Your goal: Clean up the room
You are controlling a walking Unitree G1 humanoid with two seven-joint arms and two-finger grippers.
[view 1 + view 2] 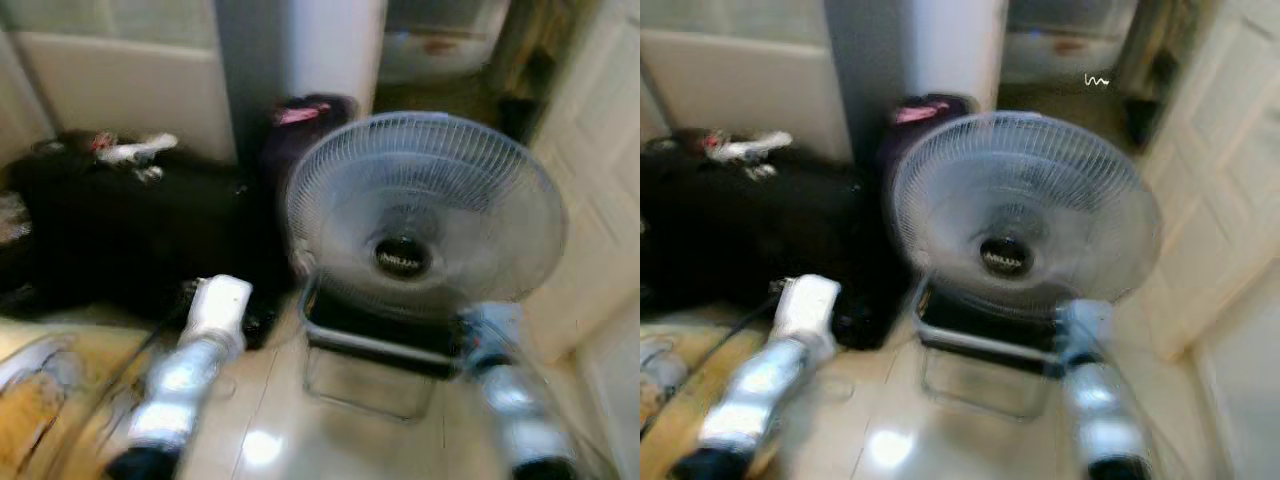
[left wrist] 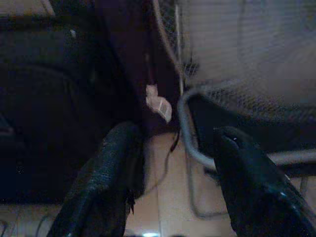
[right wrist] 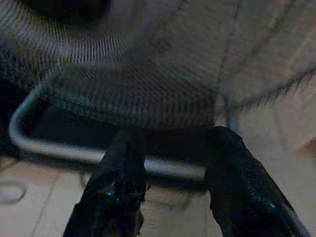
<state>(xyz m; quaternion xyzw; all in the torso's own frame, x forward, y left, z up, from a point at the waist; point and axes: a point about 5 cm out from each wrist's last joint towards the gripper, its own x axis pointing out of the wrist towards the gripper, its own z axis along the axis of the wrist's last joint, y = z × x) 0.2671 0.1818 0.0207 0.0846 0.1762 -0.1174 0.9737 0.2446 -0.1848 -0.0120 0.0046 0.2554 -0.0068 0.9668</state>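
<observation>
1. Straight ahead of you stands a round grey floor fan with a wire-mesh guard [image 1: 425,215]; its face is turned toward the camera and tipped slightly upward, dark hub [image 1: 402,257] at the centre.
2. The fan's disc stands upright on edge, its rotor axis running from the back of the room toward you — its wide span runs left to right.
3. It sits in a low grey tubular metal frame [image 1: 375,345] resting on the pale tiled floor [image 1: 270,420].
4. To the fan's left lies a large black soft bag or heap [image 1: 130,225] with a small white and red item [image 1: 135,150] on top; blur keeps you from telling what that is.
5. Behind the fan stands a dark purple bag with a pink strip [image 1: 305,125], against a tall white column [image 1: 330,50].
6. A white panelled door [image 1: 600,180] is on the right.
7. Your left end effector [image 2: 170,168] hovers low by the frame's left corner — fingers [image 2: 106,182] spread apart, nothing between them.
8. Your right end effector [image 3: 175,173] is near the frame's front bar under the mesh, fingers [image 3: 237,182] likewise parted and holding nothing.
</observation>
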